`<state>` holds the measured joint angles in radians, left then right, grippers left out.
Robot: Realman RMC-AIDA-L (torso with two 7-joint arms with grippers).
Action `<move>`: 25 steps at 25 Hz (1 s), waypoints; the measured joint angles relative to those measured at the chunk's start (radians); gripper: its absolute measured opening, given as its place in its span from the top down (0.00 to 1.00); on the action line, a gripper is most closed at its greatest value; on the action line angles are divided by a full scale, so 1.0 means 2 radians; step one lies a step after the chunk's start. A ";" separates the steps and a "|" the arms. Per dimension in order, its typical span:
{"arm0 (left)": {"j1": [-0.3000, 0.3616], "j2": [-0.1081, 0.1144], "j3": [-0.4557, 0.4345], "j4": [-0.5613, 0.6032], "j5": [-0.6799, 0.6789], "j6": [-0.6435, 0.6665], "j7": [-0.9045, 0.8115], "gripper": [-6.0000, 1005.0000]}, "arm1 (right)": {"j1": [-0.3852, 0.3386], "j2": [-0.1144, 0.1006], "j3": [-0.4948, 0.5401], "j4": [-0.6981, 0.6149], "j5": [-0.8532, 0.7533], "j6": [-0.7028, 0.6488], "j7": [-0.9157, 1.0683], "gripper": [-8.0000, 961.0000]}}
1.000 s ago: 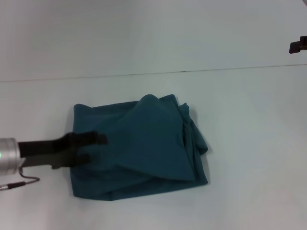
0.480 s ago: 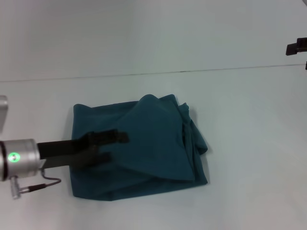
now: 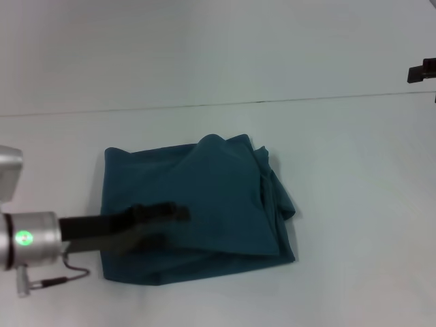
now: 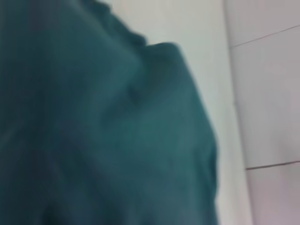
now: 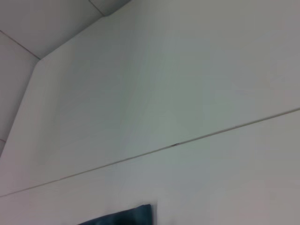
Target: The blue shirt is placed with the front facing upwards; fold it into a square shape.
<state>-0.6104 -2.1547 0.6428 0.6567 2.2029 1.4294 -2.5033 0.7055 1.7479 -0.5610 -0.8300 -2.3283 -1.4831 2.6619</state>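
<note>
The blue shirt [image 3: 218, 197] lies on the white table as a rough folded rectangle, plain teal side up, with a loose flap draped over its right half and rumpled edges at the right. No lettering shows. My left gripper [image 3: 167, 223] reaches in from the left, low over the shirt's near-left part, its two dark fingers apart and open. The left wrist view is mostly filled with the shirt [image 4: 117, 131] seen close up. My right gripper [image 3: 422, 71] sits far off at the upper right edge, away from the cloth. A corner of the shirt [image 5: 126, 216] shows in the right wrist view.
A white table [image 3: 340, 170] spreads around the shirt, with a thin seam line [image 3: 272, 101] running across behind it. Bare surface lies to the right and in front of the cloth.
My left gripper has slid rightward and slightly nearer, farther over the shirt. The shirt's shape is almost the same. The right gripper has barely shifted.
</note>
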 joint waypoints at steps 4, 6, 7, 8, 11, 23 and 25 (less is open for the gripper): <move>0.016 0.010 -0.007 0.049 -0.034 0.067 0.030 0.07 | 0.000 0.001 0.001 -0.001 0.001 -0.009 -0.023 0.02; 0.017 0.018 -0.014 0.057 -0.044 0.106 0.083 0.07 | 0.000 0.007 0.001 -0.001 0.013 -0.017 -0.062 0.02; 0.018 0.022 -0.022 0.058 -0.045 0.125 0.126 0.07 | -0.002 0.012 0.001 -0.001 0.027 -0.022 -0.090 0.02; 0.020 0.023 -0.029 0.058 -0.046 0.140 0.165 0.07 | -0.005 0.019 0.001 -0.001 0.044 -0.030 -0.123 0.02; 0.032 0.020 -0.043 0.063 -0.048 0.162 0.277 0.07 | -0.018 0.045 0.000 -0.001 0.093 -0.068 -0.238 0.02; 0.069 0.016 -0.087 0.078 -0.047 0.156 0.372 0.07 | -0.065 0.153 -0.011 -0.018 0.100 -0.133 -0.438 0.02; 0.075 0.014 -0.088 0.079 -0.046 0.157 0.388 0.07 | -0.073 0.164 -0.012 -0.012 0.099 -0.132 -0.466 0.02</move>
<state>-0.4602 -2.1261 0.4674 0.8138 2.1103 1.7425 -1.7279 0.5588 2.0754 -0.5854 -0.8530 -2.1298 -1.7462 1.7294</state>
